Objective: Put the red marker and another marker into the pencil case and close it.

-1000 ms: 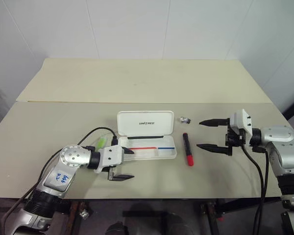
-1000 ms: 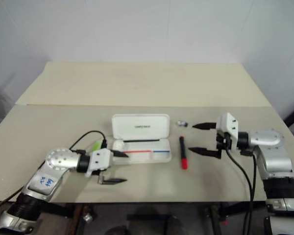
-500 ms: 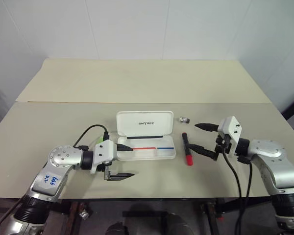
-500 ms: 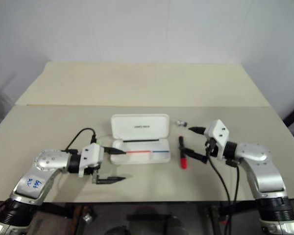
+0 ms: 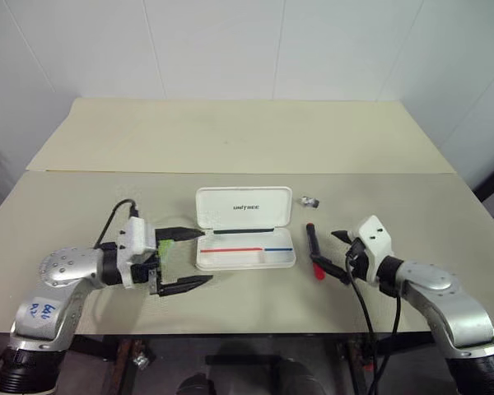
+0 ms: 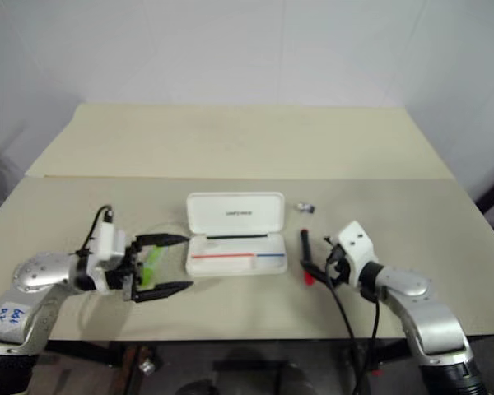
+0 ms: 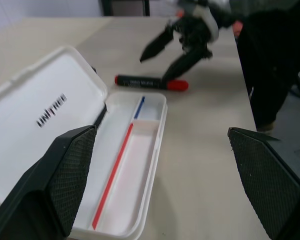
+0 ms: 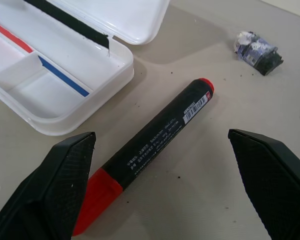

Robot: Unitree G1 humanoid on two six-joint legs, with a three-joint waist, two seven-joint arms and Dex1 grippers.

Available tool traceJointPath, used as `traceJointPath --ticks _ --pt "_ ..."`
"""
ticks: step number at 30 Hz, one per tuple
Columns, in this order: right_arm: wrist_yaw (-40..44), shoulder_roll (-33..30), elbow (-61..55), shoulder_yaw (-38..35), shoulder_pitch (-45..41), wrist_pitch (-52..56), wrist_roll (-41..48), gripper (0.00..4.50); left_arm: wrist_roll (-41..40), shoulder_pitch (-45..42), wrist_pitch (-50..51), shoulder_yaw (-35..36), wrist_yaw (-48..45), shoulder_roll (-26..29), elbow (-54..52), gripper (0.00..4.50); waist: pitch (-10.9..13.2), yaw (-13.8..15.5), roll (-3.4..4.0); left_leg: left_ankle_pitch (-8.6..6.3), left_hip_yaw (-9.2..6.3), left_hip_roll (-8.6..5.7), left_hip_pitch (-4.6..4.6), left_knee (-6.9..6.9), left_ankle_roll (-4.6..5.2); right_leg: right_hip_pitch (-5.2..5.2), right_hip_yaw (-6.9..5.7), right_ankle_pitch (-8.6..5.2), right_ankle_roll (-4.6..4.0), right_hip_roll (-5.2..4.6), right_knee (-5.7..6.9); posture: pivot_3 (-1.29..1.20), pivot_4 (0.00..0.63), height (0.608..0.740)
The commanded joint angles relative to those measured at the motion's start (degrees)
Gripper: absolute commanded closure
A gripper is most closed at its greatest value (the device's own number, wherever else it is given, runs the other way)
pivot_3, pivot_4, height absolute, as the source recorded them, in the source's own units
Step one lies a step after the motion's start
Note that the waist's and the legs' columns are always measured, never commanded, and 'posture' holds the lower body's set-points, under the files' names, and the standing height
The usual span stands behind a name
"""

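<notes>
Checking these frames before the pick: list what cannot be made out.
- green marker: left eye view, partly hidden behind the left hand; full length unseen.
- small dark-silver object: right wrist view, too small to identify.
- pencil case: left wrist view, near end cut off by a finger and the edge.
- red marker: left eye view, cap end partly covered by the right hand.

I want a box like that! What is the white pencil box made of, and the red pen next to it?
The pencil case looks like hard, smooth white plastic: rounded moulded edges, a slight shine. The red marker also looks plastic: a matte black barrel with a printed label and a glossier red cap.
</notes>
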Motion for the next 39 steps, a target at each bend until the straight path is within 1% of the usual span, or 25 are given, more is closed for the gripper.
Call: traceJointPath --ticks 1,5,11,13,14,16,17,18,23,25,33,39 --pt "-1.88 1.19 -1.01 0.3 -0.24 -0.37 -0.72 0.0 -4.72 2.39 -2.01 3.2 -3.56 -0.09 -1.28 0.02 0.0 -0.05 0.0 0.0 0.0 0.0 0.01 0.0 0.0 0.0 0.0 -0.02 -0.04 0.0 0.0 0.0 0.15 0.74" --pt "-3.24 2.21 0.39 1.37 -0.99 0.66 -2.04 0.0 -6.73 5.1 -3.59 5.48 -6.87 0.54 0.01 0.02 -0.01 -0.03 -0.02 0.0 0.0 0.0 -0.02 0.0 0.0 0.0 0.0 -0.1 -0.17 0.0 -0.02 0.0 0.15 0.74" --pt "-5.59 3.72 3.47 3.37 -2.02 1.5 -4.64 0.0 -6.03 6.93 -4.6 6.82 -6.19 0.55 0.37 0.02 -0.03 0.05 -0.05 0.0 -0.01 -0.01 -0.04 0.0 0.0 0.0 0.0 -0.11 -0.19 -0.01 -0.05 0.0 0.15 0.74" --pt "-6.35 4.03 4.88 3.85 -2.55 2.53 -5.38 0.0 -6.47 7.17 -4.5 7.03 -5.77 0.28 -0.17 0.02 -0.1 -0.02 -0.16 0.0 0.0 -0.01 -0.02 0.0 0.0 0.0 0.01 -0.1 -0.19 -0.01 -0.06 0.0 0.15 0.74" --pt "-6.51 4.2 5.56 3.97 -2.78 2.85 -5.49 0.4 -6.61 7.4 -4.47 7.1 -5.61 0.21 -0.44 0.0 -0.13 -0.08 -0.21 0.0 0.0 0.0 -0.01 0.0 0.0 0.0 0.01 -0.1 -0.19 -0.01 -0.06 0.0 0.15 0.74" --pt "-7.06 4.35 6.5 4.25 -3.12 2.9 -6.04 0.91 -6.65 7.76 -4.54 7.21 -5.47 0.2 -0.65 0.0 -0.2 -0.26 -0.32 0.0 0.0 0.01 0.03 0.0 0.0 0.01 0.01 -0.1 -0.2 -0.01 -0.03 0.0 0.15 0.74" --pt "-7.31 4.49 6.8 4.24 -3.23 2.92 -6.17 1.3 -6.69 8.03 -4.61 7.39 -5.41 0.24 -0.75 0.0 -0.21 -0.28 -0.35 0.01 0.01 0.01 0.04 0.0 0.0 0.02 0.01 -0.09 -0.21 -0.01 -0.03 0.0 0.15 0.74" --pt "-7.49 4.61 7.0 4.21 -3.35 2.98 -6.22 1.56 -6.74 8.28 -4.67 7.57 -5.38 0.27 -0.82 0.0 -0.24 -0.27 -0.4 0.02 0.02 0.0 0.04 0.01 0.0 0.02 0.01 -0.08 -0.22 -0.02 -0.03 0.0 0.15 0.74" --pt "-8.18 5.13 8.24 3.84 -4.32 2.11 -6.36 3.34 -6.88 9.06 -4.69 8.13 -5.04 0.2 -1.34 0.0 -0.44 0.03 -0.72 0.1 0.06 -0.01 0.06 0.03 0.02 0.05 0.01 -0.05 -0.28 -0.1 -0.11 0.0 0.15 0.74" --pt "-8.32 5.3 8.67 3.64 -4.76 1.65 -6.4 3.87 -6.93 9.15 -4.7 8.16 -4.95 0.25 -1.43 0.0 -0.47 0.05 -0.76 0.13 0.07 -0.01 0.03 0.03 0.03 0.05 0.0 0.0 -0.35 -0.1 -0.22 0.0 0.15 0.74" --pt "-8.24 6.18 8.56 2.52 -6.02 -0.58 -5.25 3.86 -6.53 8.58 -5.23 7.97 -5.11 0.45 -0.55 0.0 -0.48 -0.03 -0.78 0.12 0.09 0.0 -0.01 -0.04 0.02 0.03 -0.01 0.0 -0.35 -0.1 -0.29 0.0 0.15 0.74" --pt "-7.28 7.0 5.42 -0.33 -6.83 -3.27 -2.78 3.86 -6.45 7.83 -5.22 7.5 -5.0 0.47 -0.23 0.0 -0.43 -0.05 -0.7 0.11 0.09 0.0 -0.02 -0.19 0.01 -0.02 -0.01 0.0 -0.35 -0.09 -0.3 0.0 0.15 0.74"
